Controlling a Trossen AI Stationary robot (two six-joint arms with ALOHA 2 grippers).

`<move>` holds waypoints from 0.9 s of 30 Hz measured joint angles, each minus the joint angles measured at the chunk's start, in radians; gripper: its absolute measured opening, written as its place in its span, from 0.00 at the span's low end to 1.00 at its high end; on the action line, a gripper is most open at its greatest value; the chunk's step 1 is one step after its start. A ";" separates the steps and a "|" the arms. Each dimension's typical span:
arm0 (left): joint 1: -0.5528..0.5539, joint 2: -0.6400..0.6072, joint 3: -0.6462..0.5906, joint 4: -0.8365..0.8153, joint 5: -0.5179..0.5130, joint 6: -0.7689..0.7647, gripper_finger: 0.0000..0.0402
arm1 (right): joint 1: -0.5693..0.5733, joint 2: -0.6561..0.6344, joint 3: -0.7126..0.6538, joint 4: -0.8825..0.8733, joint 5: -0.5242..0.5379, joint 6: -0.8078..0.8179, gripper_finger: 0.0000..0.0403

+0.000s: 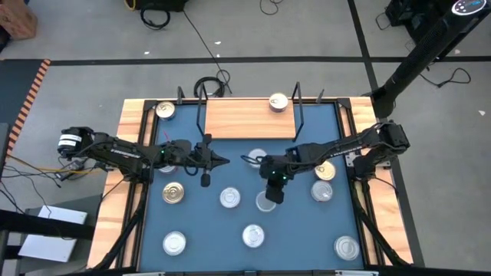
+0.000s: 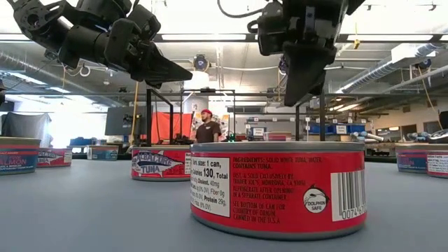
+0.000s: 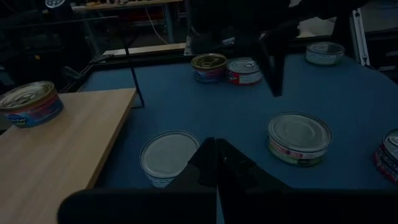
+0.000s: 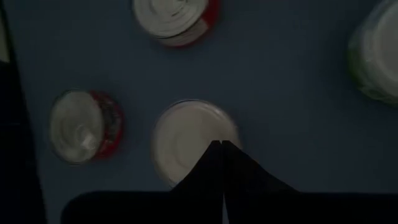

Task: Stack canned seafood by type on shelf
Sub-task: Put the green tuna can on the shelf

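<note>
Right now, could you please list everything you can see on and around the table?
can on shelf: one, gold lid, right part of the board
cans on table: about ten, silver or gold lids, scattered
shelf: one, light wood, far edge of the table
table: one, blue top, wooden rim
person: one, dark shirt, far back in the room
left gripper: dark, shut, above the table in front of the shelf
right gripper: dark, shut, pointing down over a mid-table can
</note>
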 joint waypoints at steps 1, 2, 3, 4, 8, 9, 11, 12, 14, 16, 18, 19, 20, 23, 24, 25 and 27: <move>0.000 0.000 0.000 0.000 0.000 -0.002 0.00 | -0.002 0.000 0.000 -0.003 0.002 -0.021 0.01; 0.000 0.000 0.000 0.000 0.000 -0.003 0.00 | -0.004 0.000 0.000 -0.005 0.001 -0.048 0.01; 0.000 0.000 0.000 -0.004 0.000 -0.004 0.00 | 0.002 0.000 0.000 -0.005 -0.001 -0.076 0.01; 0.000 0.000 0.000 -0.007 0.000 -0.004 0.00 | 0.010 0.000 0.000 -0.009 0.006 -0.096 0.02; 0.000 0.000 0.000 -0.020 0.000 -0.004 0.00 | 0.049 0.024 0.000 -0.021 0.085 -0.107 0.08; 0.000 0.000 0.000 -0.020 0.000 -0.004 0.00 | 0.053 0.037 0.000 -0.025 0.096 -0.094 0.10; 0.000 0.000 0.000 -0.020 0.000 -0.004 0.00 | 0.056 0.066 0.000 -0.027 0.104 -0.076 0.13; 0.000 0.000 0.000 -0.020 0.000 -0.004 0.00 | 0.056 0.082 0.000 -0.027 0.104 -0.074 0.14; 0.000 0.000 0.000 -0.021 0.000 -0.009 0.00 | 0.054 0.117 0.000 -0.023 0.099 -0.068 0.16; 0.000 0.000 0.000 -0.021 0.000 -0.017 0.00 | 0.050 0.149 0.000 -0.013 0.082 -0.058 0.16; 0.000 0.000 0.000 -0.023 0.000 -0.018 0.00 | 0.047 0.167 0.000 -0.003 0.069 -0.053 0.15; -0.001 0.000 0.000 -0.023 0.000 -0.018 0.00 | 0.047 0.172 0.002 -0.002 0.065 -0.049 0.14; -0.001 0.000 0.000 -0.024 0.000 -0.018 0.00 | 0.046 0.179 0.003 0.001 0.065 -0.046 0.13; -0.001 0.000 0.000 -0.023 0.000 -0.018 0.00 | 0.040 0.180 0.004 0.002 0.062 -0.035 0.07; -0.001 0.000 0.000 -0.023 0.000 -0.018 0.00 | 0.036 0.180 0.004 0.002 0.063 -0.035 0.05; -0.001 0.000 0.000 -0.023 0.000 -0.018 0.00 | 0.032 0.177 0.003 0.000 0.062 -0.028 0.03; -0.002 0.000 0.000 -0.024 0.000 -0.018 0.00 | 0.023 0.175 0.003 -0.005 0.061 -0.010 0.02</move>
